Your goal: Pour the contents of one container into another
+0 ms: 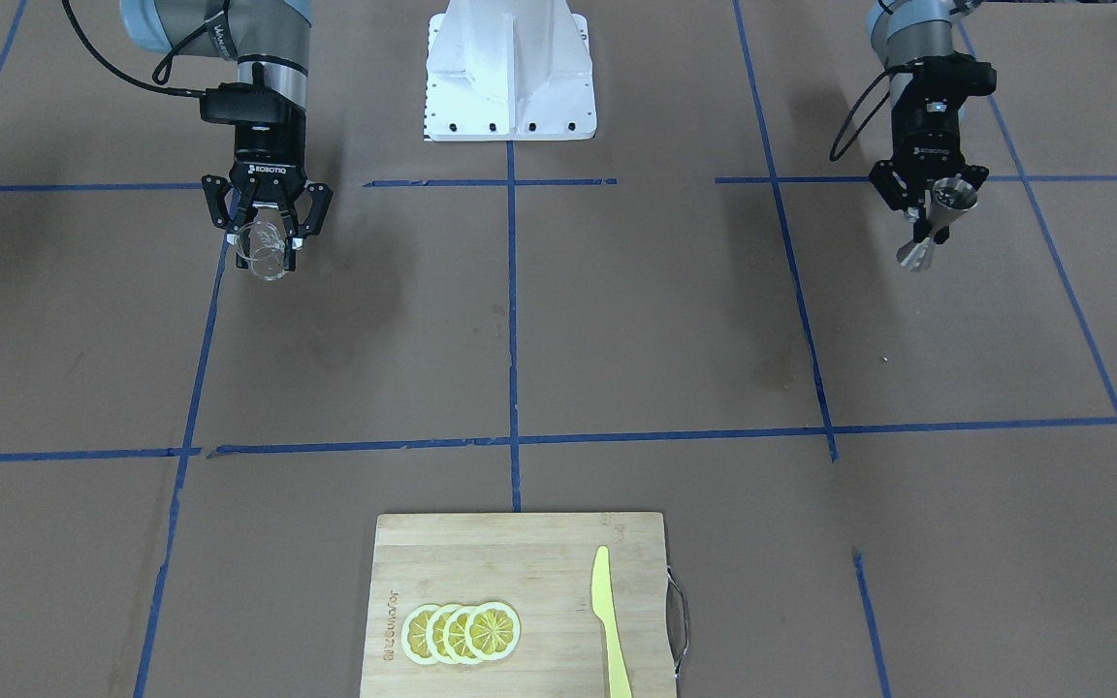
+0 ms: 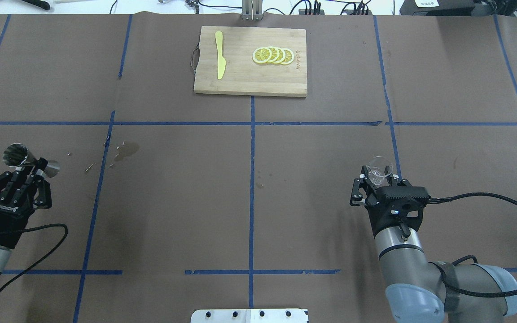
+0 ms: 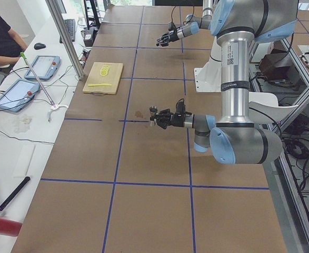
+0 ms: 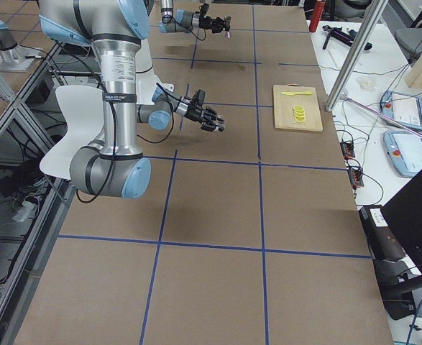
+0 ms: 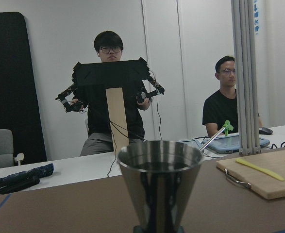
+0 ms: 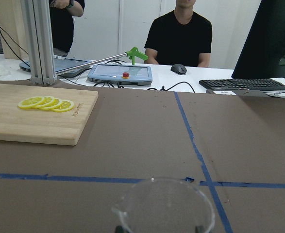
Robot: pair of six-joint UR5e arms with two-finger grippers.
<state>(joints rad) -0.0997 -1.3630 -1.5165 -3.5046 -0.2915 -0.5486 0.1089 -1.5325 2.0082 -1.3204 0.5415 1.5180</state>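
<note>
My left gripper [image 2: 34,168] is shut on the narrow waist of the silver hourglass jigger [image 2: 29,160], at the table's left side. In the left wrist view the jigger [image 5: 159,179] stands upright with its wide mouth up. From the front the jigger [image 1: 941,218] shows in the same gripper [image 1: 932,208]. My right gripper [image 2: 378,178] is shut on the small clear glass cup [image 2: 379,168] at the right side; the cup [image 1: 263,250] also shows from the front and its rim [image 6: 164,206] in the right wrist view. The two containers are far apart. Their contents cannot be made out.
A bamboo cutting board [image 2: 240,80] at the far middle edge carries lemon slices [image 2: 273,55] and a yellow knife [image 2: 219,60]. A small wet stain [image 2: 126,150] marks the brown paper. The white robot base [image 1: 510,73] is between the arms. Operators sit beyond the far edge.
</note>
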